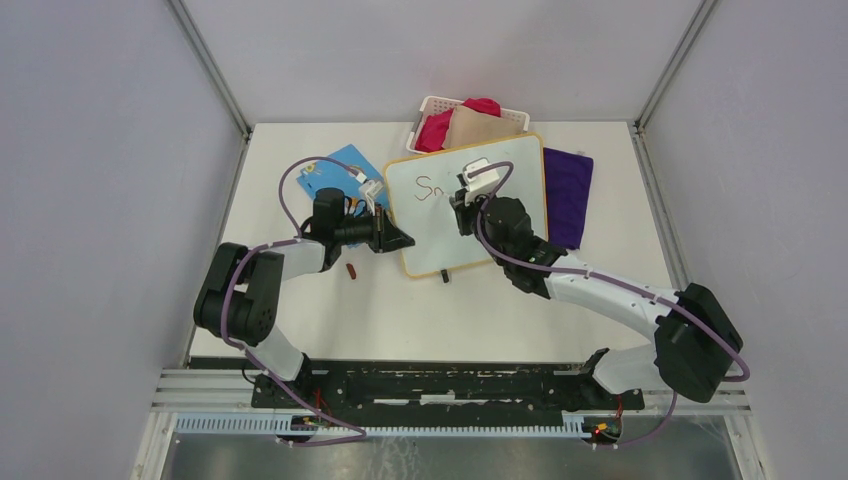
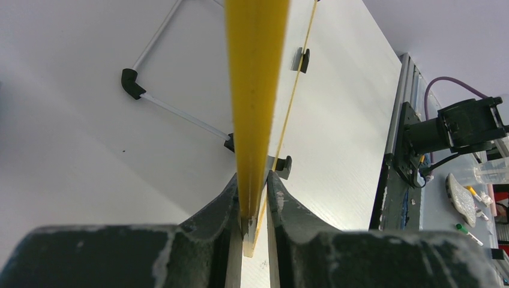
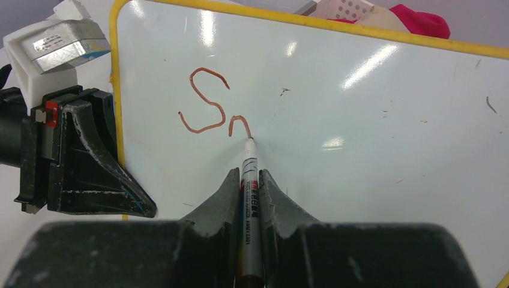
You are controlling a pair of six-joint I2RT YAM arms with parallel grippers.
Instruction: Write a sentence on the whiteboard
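Observation:
The whiteboard (image 1: 500, 215) with its yellow frame lies tilted on the table; it also shows in the right wrist view (image 3: 360, 120). On it is the start of the sentence (image 3: 210, 105), a dark-red "S" and part of a second letter, also seen from above (image 1: 430, 188). My right gripper (image 3: 251, 177) is shut on a silver marker (image 3: 249, 180) whose tip touches the board at the end of the stroke. My left gripper (image 2: 252, 180) is shut on the whiteboard's yellow left edge (image 2: 255, 90); from above it sits at the board's left side (image 1: 398, 238).
A blue card (image 1: 335, 172) lies left of the board under my left arm. A purple cloth (image 1: 567, 195) lies right of it. A white basket (image 1: 425, 110) with pink and tan cloths stands behind. A small red marker cap (image 1: 351, 271) lies on the table.

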